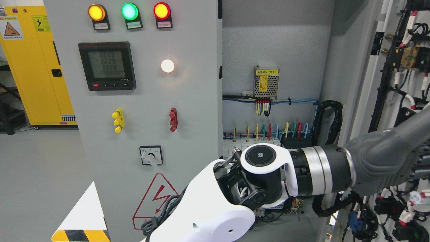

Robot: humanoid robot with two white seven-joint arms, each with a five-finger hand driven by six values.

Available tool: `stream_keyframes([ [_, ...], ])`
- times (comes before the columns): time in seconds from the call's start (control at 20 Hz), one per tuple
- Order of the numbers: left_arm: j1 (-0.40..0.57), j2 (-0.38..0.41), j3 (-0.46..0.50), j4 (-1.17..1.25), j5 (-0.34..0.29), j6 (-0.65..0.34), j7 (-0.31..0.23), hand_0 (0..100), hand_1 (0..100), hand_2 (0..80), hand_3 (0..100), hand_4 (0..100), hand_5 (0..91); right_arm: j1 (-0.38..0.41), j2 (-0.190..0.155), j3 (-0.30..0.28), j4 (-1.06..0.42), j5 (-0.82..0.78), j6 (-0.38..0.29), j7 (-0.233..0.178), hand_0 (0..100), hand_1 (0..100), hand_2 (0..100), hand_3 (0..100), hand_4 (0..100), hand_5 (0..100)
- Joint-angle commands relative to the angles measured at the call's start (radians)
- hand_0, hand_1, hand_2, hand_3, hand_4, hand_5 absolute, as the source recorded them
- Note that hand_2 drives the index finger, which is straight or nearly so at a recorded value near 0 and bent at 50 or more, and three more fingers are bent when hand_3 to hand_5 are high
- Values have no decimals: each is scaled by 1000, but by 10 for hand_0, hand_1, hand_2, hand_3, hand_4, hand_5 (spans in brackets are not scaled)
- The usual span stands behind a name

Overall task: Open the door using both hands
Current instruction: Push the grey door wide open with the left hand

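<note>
You see the left arm (336,168) enter from the bottom and reach right across the open cabinet (272,50); its hand is hidden, so you cannot tell how the fingers stand. The grey door (188,107) with three lamps, a meter (106,65) and a knob fills the left; another door (356,84) hangs swung out on the right.

A yellow cabinet (37,64) stands at far left on a grey floor (37,174), bearing hazard labels near its top. A meter (106,66) with a lit display sits below amber (96,12), green (129,11) and red (161,10) indicator lamps. A white lamp (167,66) glows to the right of the meter. Lower are a yellow handle (118,120), a red handle (173,119) and a rotary switch (151,155). A power supply (266,81) is mounted above coloured wiring (268,131).
</note>
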Motion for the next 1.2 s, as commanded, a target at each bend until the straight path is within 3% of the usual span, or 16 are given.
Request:
stream_keyframes([
  [0.0,-41,-4,-91,50,38,-37,1,0,0,0,0,0,0,0,-29,-1,-1,0,1,0,201,122,0,0,0,0],
  [0.55,-32,4,-77,57,39,-33,3,0,0,0,0,0,0,0,-29,0,-1,0,1,0,201,122,0,0,0,0],
  [1.0,34,7,315,42,29,168,-5,0,0,0,0,0,0,0,-29,0,-1,0,1,0,201,122,0,0,0,0],
  [1.15,155,27,374,-44,25,233,-10,0,0,0,0,0,0,0,-29,0,-1,0,1,0,201,122,0,0,0,0],
])
